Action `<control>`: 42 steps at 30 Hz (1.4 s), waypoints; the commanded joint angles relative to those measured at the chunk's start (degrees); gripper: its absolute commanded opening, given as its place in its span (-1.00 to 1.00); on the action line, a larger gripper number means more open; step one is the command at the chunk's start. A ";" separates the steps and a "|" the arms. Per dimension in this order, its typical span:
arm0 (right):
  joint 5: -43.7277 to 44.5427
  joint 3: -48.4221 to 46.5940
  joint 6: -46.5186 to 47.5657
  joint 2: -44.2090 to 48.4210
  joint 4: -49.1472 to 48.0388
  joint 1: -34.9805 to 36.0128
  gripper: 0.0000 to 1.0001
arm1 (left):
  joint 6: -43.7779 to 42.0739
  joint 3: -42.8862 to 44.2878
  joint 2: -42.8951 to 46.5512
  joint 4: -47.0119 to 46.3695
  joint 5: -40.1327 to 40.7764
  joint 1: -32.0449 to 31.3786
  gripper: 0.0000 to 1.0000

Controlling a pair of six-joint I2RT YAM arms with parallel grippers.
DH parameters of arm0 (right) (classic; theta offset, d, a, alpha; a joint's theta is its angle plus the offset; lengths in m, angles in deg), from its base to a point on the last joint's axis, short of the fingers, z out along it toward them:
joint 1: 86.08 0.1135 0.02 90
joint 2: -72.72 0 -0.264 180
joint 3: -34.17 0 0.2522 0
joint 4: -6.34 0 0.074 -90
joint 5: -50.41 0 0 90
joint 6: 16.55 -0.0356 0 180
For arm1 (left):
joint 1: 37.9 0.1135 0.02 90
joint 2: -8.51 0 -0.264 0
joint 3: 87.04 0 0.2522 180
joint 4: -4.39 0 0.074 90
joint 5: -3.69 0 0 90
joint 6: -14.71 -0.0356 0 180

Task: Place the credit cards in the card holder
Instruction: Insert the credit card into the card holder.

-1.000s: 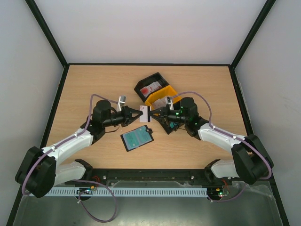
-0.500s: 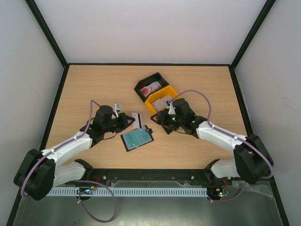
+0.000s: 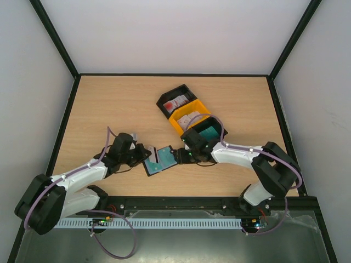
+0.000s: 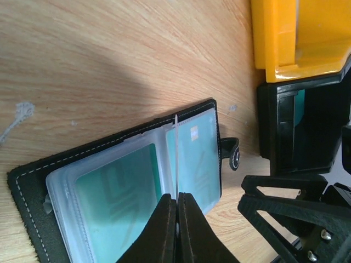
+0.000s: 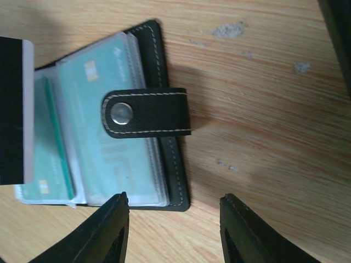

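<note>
The black card holder [image 3: 164, 160] lies open on the table, with teal credit cards [image 4: 118, 192] in its clear sleeves and its snap strap [image 5: 145, 113] sticking up at its edge. My left gripper [image 3: 149, 156] is shut on a white credit card [image 4: 176, 156], held on edge above the holder's middle; the right wrist view shows its black stripe [image 5: 12, 109]. My right gripper [image 3: 182, 155] stands open just off the holder's strap side, its fingers [image 5: 117, 224] holding nothing. More credit cards lie in the trays: red-blotched [image 3: 175, 103], pale [image 3: 189, 117] and teal [image 3: 208, 132].
A black tray [image 3: 164, 96], a yellow tray [image 3: 176, 125] and a second black tray [image 3: 220, 127] sit in a row behind the right arm. In the left wrist view the yellow tray [image 4: 274, 44] and black tray [image 4: 274, 126] are close beyond the holder.
The right gripper let go of the white card, opened and dropped to the holder's strap side. The left gripper carried the card down over the open holder.
</note>
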 commanded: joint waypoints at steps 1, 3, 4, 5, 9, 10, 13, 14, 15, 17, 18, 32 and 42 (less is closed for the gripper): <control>0.34 -0.82 1.41 -2.23 -1.05 0.61 -0.11 | 1.30 -1.55 0.13 -0.92 0.35 -0.87 -0.95; -0.65 -0.54 0.95 -3.44 -2.56 0.77 -0.15 | 1.76 -2.16 -0.10 -1.63 0.57 -1.12 -0.95; -0.94 -0.38 0.77 -3.95 -3.26 0.84 -0.17 | 2.05 -2.61 -0.21 -2.24 0.55 -1.27 -0.95; -1.18 -0.17 0.63 -4.27 -4.01 1.00 -0.19 | 2.49 -3.09 -0.28 -3.07 0.56 -1.33 -0.95; -0.03 0.62 0.37 -5.66 -6.20 1.68 -0.28 | 4.10 -5.06 -0.62 -6.64 1.22 -1.80 -0.95; 0.44 0.90 0.34 -5.88 -6.61 1.81 -0.30 | 4.39 -5.40 -0.78 -7.79 1.35 -1.91 -0.95; -0.19 1.61 -0.14 -6.81 -7.61 2.13 -0.38 | 5.10 -6.31 -1.51 -10.36 1.35 -2.14 -0.95; -0.87 1.77 -0.56 -6.85 -7.97 2.27 -0.41 | 5.32 -6.44 -1.88 -11.21 1.24 -2.20 -0.95; -1.67 2.03 -1.00 -6.81 -8.52 2.51 -0.42 | 5.54 -6.51 -2.28 -11.86 1.11 -2.28 -0.95; -2.75 2.49 -2.48 -6.61 -9.55 3.05 -0.43 | 6.02 -6.92 -2.87 -12.87 0.94 -2.43 -0.95; -3.44 2.73 -3.47 -6.48 -10.09 3.25 -0.43 | 6.15 -7.10 -3.02 -13.15 1.06 -2.41 -0.95; -4.72 3.58 -9.74 -8.52 -13.51 3.47 -0.55 | -1.60 -9.52 3.56 -11.14 9.83 -2.31 -0.95; -3.86 2.48 -9.51 -9.90 -12.43 3.49 -0.56 | -2.01 -11.24 5.92 -14.30 8.35 -1.95 -0.95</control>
